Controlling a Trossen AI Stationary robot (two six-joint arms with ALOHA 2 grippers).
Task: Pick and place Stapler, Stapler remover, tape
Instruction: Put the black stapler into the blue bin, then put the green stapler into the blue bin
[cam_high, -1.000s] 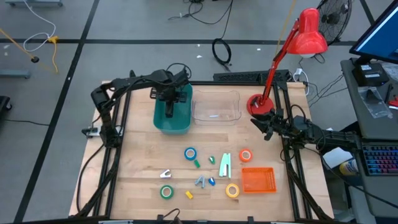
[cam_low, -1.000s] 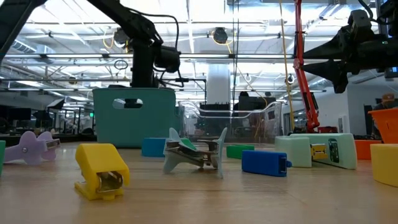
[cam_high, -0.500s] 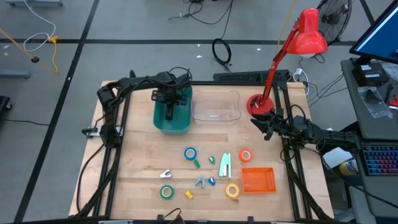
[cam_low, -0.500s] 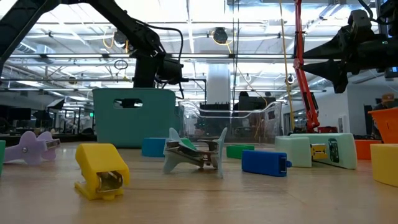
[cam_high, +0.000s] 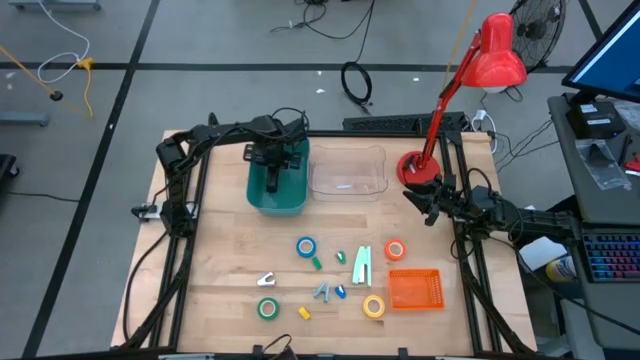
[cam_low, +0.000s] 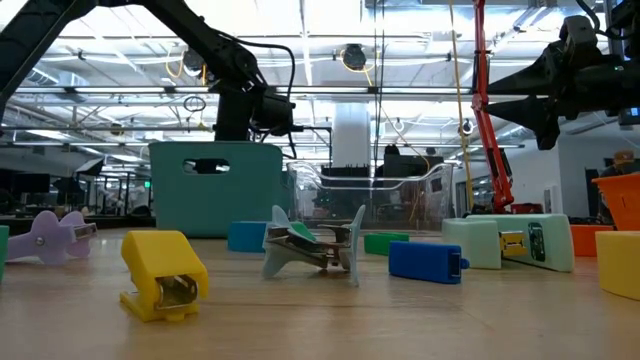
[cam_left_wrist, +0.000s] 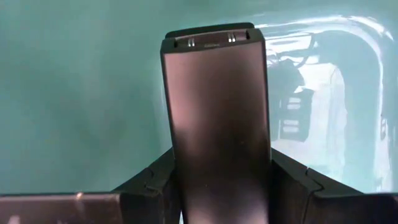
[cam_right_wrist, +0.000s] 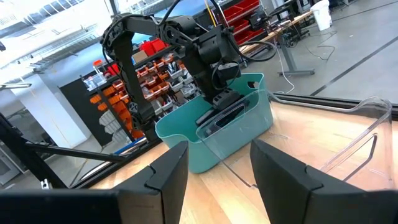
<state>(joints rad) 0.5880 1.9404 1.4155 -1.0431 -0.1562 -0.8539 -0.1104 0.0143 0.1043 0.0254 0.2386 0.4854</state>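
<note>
My left gripper (cam_high: 274, 168) reaches down into the teal bin (cam_high: 277, 195) at the table's far side, shut on a black stapler (cam_left_wrist: 217, 112). The right wrist view shows that stapler (cam_right_wrist: 221, 118) slanting inside the bin. My right gripper (cam_high: 420, 205) waits open above the table's right edge, touching nothing. Lying flat on the near half are the blue (cam_high: 306, 247), green (cam_high: 267, 308), yellow (cam_high: 374, 306) and orange-red (cam_high: 395, 250) tape rolls, a mint stapler (cam_high: 361, 265) and small staple removers, among them a white (cam_high: 266, 280) and a grey one (cam_high: 322, 292). My left gripper pinches the black stapler between its two fingers (cam_left_wrist: 149, 186), one on each long side, near the stapler's rear end (cam_left_wrist: 217, 180). The fingers come from above and lie along it. The stapler points down into the teal bin; whether its free end (cam_left_wrist: 211, 37) rests on the floor cannot be told.
A clear bin (cam_high: 348, 172) stands right of the teal one, and a red desk lamp's base (cam_high: 415, 168) sits at the far right corner. An orange basket (cam_high: 414, 290) stands near the right edge. A yellow remover (cam_low: 160, 275) lies close to the near edge.
My left gripper went down a little into the teal bin in the first half second, then kept still. The stapler stayed in its hold.
</note>
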